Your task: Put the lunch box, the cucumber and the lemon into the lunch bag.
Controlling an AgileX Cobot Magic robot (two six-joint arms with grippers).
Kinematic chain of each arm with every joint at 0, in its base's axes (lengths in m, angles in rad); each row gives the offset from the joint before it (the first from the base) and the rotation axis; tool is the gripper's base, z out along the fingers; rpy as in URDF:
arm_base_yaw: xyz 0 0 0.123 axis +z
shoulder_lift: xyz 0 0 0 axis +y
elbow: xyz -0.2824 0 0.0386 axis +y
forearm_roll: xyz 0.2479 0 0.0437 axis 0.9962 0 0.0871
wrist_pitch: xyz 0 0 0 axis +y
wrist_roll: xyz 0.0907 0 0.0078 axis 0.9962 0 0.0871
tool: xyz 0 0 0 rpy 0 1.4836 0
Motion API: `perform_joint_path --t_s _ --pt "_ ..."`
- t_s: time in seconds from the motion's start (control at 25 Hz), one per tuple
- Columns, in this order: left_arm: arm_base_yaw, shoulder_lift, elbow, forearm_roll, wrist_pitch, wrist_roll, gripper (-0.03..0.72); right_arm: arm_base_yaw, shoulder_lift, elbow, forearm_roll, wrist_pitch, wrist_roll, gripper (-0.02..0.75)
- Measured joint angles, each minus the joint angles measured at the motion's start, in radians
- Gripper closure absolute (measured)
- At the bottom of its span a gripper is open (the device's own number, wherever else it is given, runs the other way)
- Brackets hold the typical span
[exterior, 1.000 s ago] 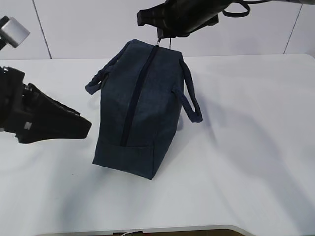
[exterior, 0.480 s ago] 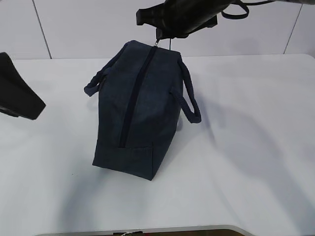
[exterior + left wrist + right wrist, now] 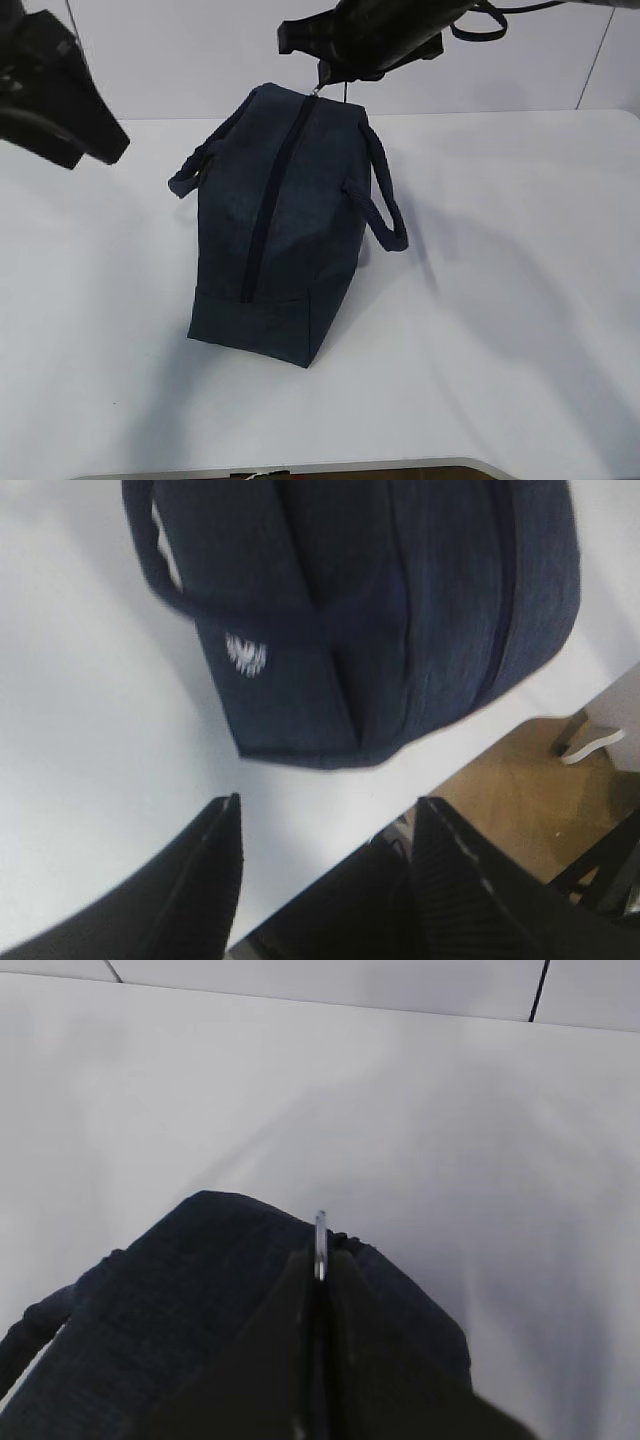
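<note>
Now the lunch bag (image 3: 280,230) stands zipped on the white table (image 3: 500,300), and the right gripper (image 3: 320,1260), reaching in from behind, pinches the silver ring zip pull (image 3: 320,1232) at its far end. Up at the left, the left gripper (image 3: 325,865) hangs raised with fingers spread, holding nothing, its arm cut off by the exterior view's edge.

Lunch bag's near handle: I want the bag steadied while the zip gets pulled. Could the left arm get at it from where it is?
Probably yes. The left gripper is open and holds nothing, and bare table lies between it and the lunch bag. The right gripper pinches the zip pull at the far end.
</note>
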Motion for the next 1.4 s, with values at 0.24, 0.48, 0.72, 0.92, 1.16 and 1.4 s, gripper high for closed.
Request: perform_joint_path --t_s 0.24,0.48,0.72,0.92,1.16,1.4 --pt "-0.002 0.144 -0.141 -0.065 0.000 0.000 0.302 0.000 0.000 0.000 0.002 0.002 0.000 0.733" --pt "-0.047 0.290 -0.249 -0.081 0.000 0.003 0.305 0.000 0.000 0.000 0.002 0.002 0.000 0.733" --pt "-0.070 0.363 -0.331 -0.100 0.000 0.003 0.306 0.000 0.000 0.000 0.002 0.002 0.000 0.733" --pt "-0.070 0.395 -0.367 -0.124 0.000 0.003 0.308 0.000 0.000 0.000 0.004 0.003 0.000 0.733" --pt "-0.070 0.397 -0.369 -0.147 0.000 0.007 0.309 0.000 0.000 0.000 0.004 0.003 0.000 0.733" --pt "-0.070 0.397 -0.369 -0.166 0.000 0.017 0.309 0.000 0.000 0.000 0.004 0.003 0.000 0.733"
